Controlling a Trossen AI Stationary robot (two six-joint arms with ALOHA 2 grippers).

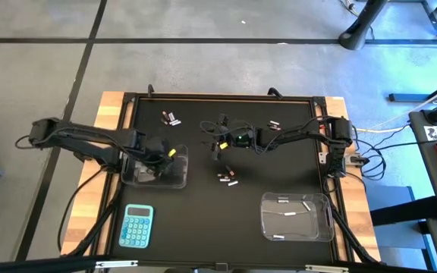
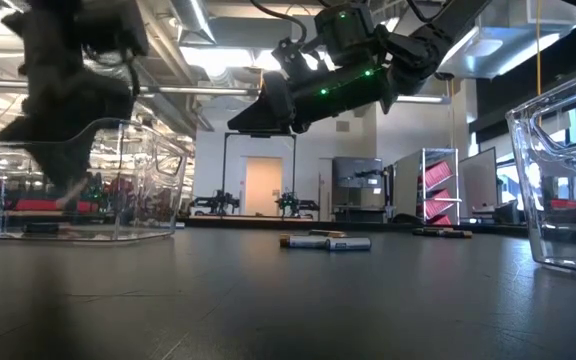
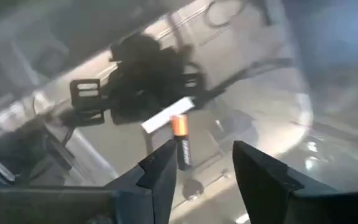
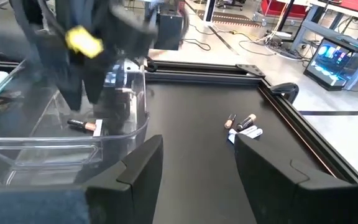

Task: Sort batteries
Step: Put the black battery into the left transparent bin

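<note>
My left gripper (image 1: 156, 161) hangs open inside the left clear tub (image 1: 174, 179). In the left wrist view, a dark battery with an orange end (image 3: 180, 142) and a silvery-white one (image 3: 164, 117) lie on the tub floor just beyond my open fingers (image 3: 201, 171). My right gripper (image 1: 220, 144) is open and held above the mat's middle, touching nothing (image 4: 197, 165). It faces the left tub, where a dark battery (image 4: 82, 125) rests. Loose batteries lie on the mat: a group near the middle (image 1: 227, 179) (image 2: 326, 241), some at the far left (image 1: 172, 117) and some at the far right (image 1: 274, 123) (image 4: 243, 124).
A second clear tub (image 1: 264, 220) at the near right holds silvery-white batteries (image 1: 294, 214). A blue calculator (image 1: 136, 226) lies at the near left. A raised black frame (image 4: 294, 127) borders the dark mat. Open mat lies between the two tubs.
</note>
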